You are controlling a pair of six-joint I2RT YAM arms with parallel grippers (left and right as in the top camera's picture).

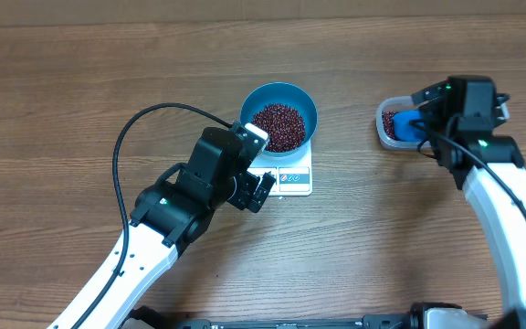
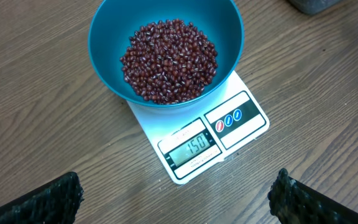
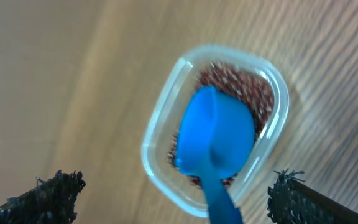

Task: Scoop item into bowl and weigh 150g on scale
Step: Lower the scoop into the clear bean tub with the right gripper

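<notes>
The bright blue bowl (image 1: 310, 105) stands on the white scale (image 1: 297, 179) and holds a heap of dark red-brown beans (image 1: 278, 125). In the left wrist view the bowl (image 2: 104, 56), its beans (image 2: 169, 59) and the scale (image 2: 241, 118) show from close up, and the display reads 150. My left gripper (image 2: 176, 199) hovers open over the left edge of the scale, with bare table between its fingers. My right gripper (image 3: 176, 196) stands open above a clear tub (image 3: 160, 143). A small blue scoop (image 3: 219, 134) lies in the tub on more beans (image 3: 253, 93), its handle running between the wide-apart fingers without touching them.
The clear tub (image 1: 386, 128) with the scoop (image 1: 407, 125) sits at the right of the wooden table, well apart from the scale. The left arm's black cable (image 1: 121, 146) loops over the table at the left.
</notes>
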